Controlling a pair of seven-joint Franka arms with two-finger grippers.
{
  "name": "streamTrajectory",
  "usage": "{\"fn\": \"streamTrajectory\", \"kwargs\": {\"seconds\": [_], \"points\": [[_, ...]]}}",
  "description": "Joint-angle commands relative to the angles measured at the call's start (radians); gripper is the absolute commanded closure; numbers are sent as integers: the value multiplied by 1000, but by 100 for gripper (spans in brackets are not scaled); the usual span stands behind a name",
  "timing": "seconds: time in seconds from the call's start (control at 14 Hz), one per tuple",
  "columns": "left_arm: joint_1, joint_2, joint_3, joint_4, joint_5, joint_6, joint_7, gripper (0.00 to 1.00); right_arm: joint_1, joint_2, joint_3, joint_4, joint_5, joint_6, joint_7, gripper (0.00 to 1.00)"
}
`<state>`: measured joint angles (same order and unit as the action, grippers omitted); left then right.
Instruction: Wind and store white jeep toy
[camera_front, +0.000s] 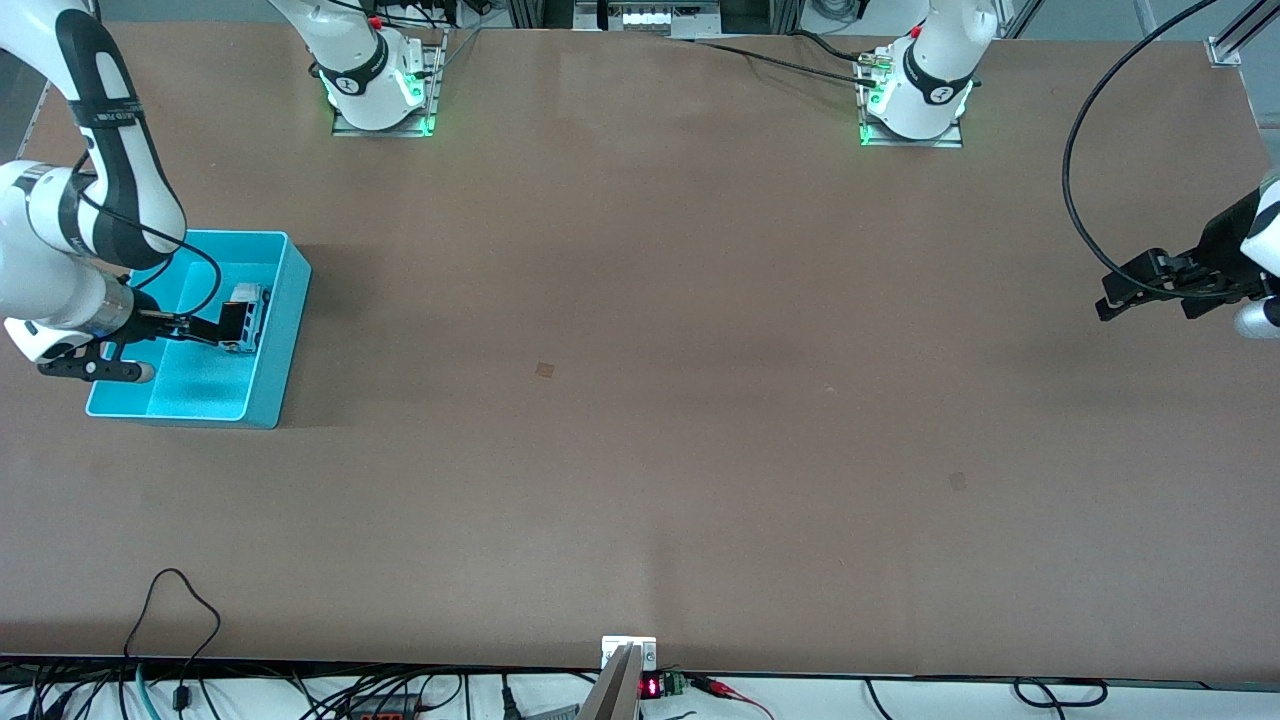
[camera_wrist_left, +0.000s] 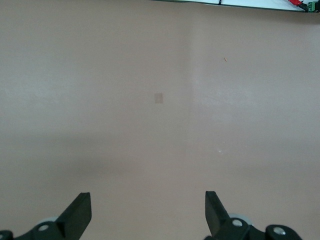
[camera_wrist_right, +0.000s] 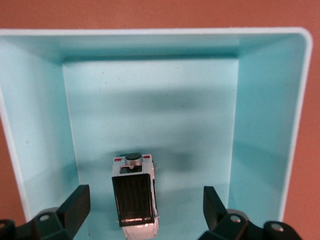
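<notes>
The white jeep toy (camera_front: 246, 312), with its black roof panel, lies on the floor of the turquoise bin (camera_front: 283, 345) at the right arm's end of the table. My right gripper (camera_front: 182, 350) hangs over the bin, open. In the right wrist view the jeep (camera_wrist_right: 135, 197) lies between the spread fingers (camera_wrist_right: 75, 207) and touches neither; the bin's walls (camera_wrist_right: 267, 125) surround it. My left gripper (camera_front: 1150, 288) is open and empty above the bare table at the left arm's end, where that arm waits. It also shows in the left wrist view (camera_wrist_left: 148, 212).
The brown table (camera_front: 640, 400) stretches between the two arms. Both arm bases (camera_front: 380, 90) stand along the edge farthest from the front camera. Cables (camera_front: 170, 620) and a small device lie at the nearest edge.
</notes>
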<state>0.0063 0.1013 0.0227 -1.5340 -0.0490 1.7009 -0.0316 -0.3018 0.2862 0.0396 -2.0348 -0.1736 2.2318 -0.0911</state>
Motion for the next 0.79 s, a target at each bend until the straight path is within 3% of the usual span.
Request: {"fn": "streamTrajectory", "kwargs": {"seconds": [0.0,0.21,0.72], "points": [[-9,-3,11,14,-6,-29,1,0,21,-67,6,16,5,-93,-6,0],[-9,-3,11,14,-6,-30,2,0,64,-140,14,54,55,-216,5,0],[-11,-6,5,15,-8,-29,4,0,113,-165,37,408,131,-653,28,0]]}}
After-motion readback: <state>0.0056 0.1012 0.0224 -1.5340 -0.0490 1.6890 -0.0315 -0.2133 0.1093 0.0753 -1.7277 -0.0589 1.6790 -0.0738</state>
